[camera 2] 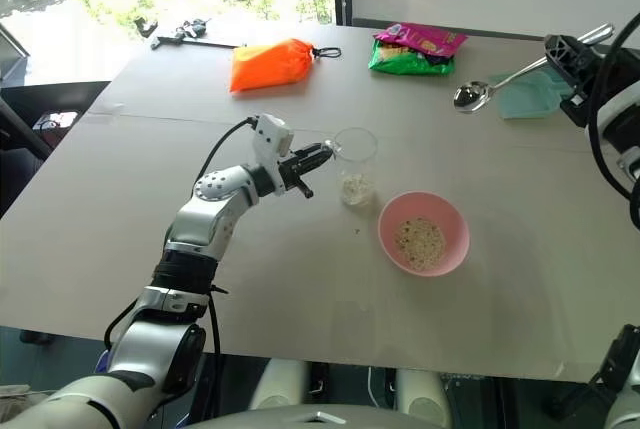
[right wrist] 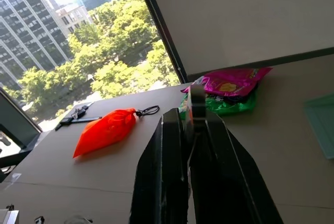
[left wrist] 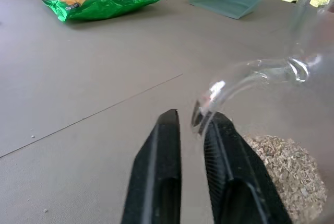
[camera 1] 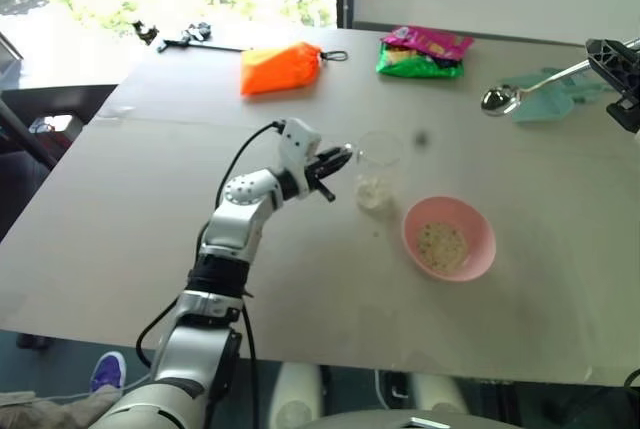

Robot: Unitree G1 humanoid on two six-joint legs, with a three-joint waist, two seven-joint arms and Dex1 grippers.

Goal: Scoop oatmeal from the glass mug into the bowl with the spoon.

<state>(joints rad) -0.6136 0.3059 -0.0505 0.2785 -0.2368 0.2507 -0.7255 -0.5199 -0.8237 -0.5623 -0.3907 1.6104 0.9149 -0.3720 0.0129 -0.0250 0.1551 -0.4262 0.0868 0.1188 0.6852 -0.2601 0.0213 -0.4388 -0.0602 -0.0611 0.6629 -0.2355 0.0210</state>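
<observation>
The glass mug [camera 2: 354, 163] stands mid-table with a little oatmeal [camera 2: 353, 187] at its bottom. My left gripper [camera 2: 312, 160] reaches it level from the left. In the left wrist view the left gripper [left wrist: 190, 118] is closing on the mug's clear handle [left wrist: 245, 75], with the oatmeal [left wrist: 287, 166] just beyond. The pink bowl [camera 1: 445, 211] sits to the mug's right and holds a small heap of oatmeal [camera 1: 441, 244]. Raised at the far right, my right gripper [camera 1: 612, 57] is shut on the handle of the spoon [camera 1: 520, 90], whose empty bowl points left. The right gripper [right wrist: 192, 115] shows the handle between its fingers.
A teal dustpan [camera 1: 548, 102] lies under the spoon. Green and pink snack packs [camera 1: 422, 52] and an orange bag [camera 1: 280, 68] lie at the far side. A black tool [camera 1: 185, 41] rests at the far left. A few oat flakes lie near the mug.
</observation>
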